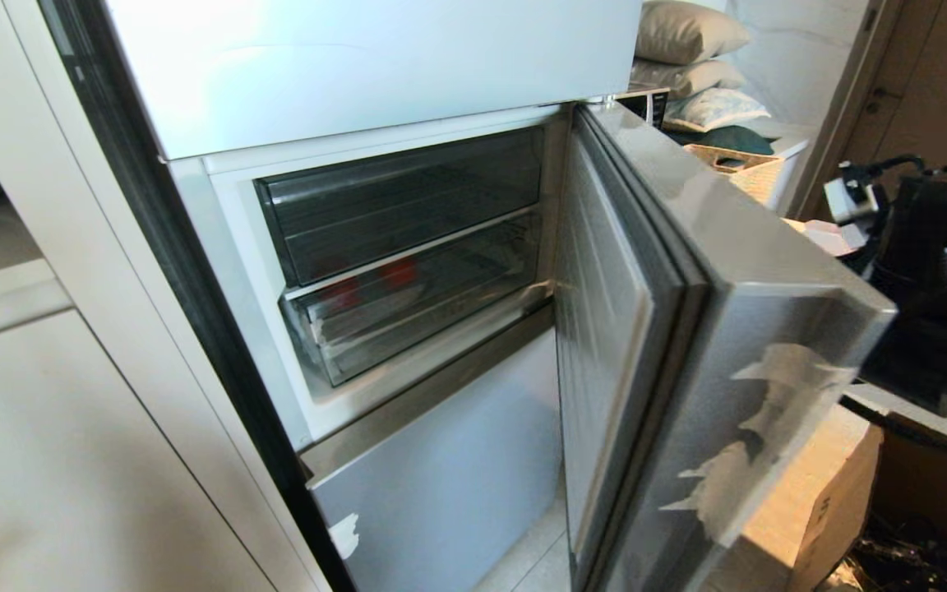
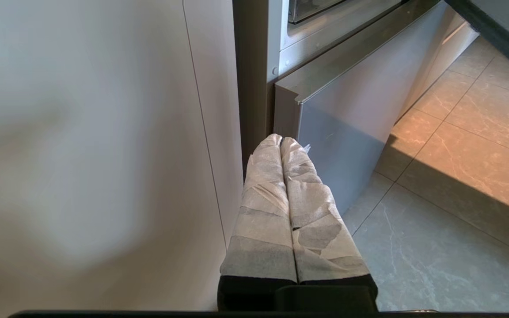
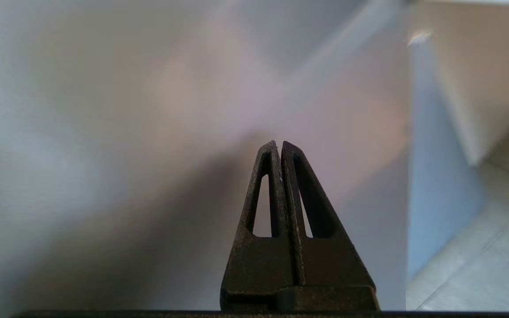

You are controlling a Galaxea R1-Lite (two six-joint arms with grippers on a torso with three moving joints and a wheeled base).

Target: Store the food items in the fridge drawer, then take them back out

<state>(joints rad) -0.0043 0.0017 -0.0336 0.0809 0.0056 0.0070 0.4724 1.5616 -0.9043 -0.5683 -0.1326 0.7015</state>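
Two red, glossy round food items (image 1: 375, 279) show as blurred red shapes through the front of the wide, shallow clear-plastic fridge drawer (image 1: 416, 308), which sits pushed into the open middle compartment of the fridge. One red shape lies toward the drawer's left, the other nearer its middle; their exact form cannot be made out through the plastic. A whitish patch marks the drawer's front left corner. Directly above it sits a darker, smoky clear bin (image 1: 404, 201), also pushed in.

The matte silver-blue fridge door (image 1: 687, 345) stands swung open to the right of the compartment, with torn patches of whitish film on its outer face. Below the compartment is a closed silver-blue lower panel (image 1: 449, 460); above it, a white upper door (image 1: 375, 57).

Only the right arm appears in the head view, partly hidden by the open door. The left gripper (image 2: 281, 140), its fingers wrapped in pale tape, has them pressed together and holds nothing; it hangs low beside the lower panel's corner, above the tiled floor (image 2: 457, 185). The right gripper (image 3: 279, 143), bare black, is likewise closed tight and empty, pointing at a blurred silver-grey surface.
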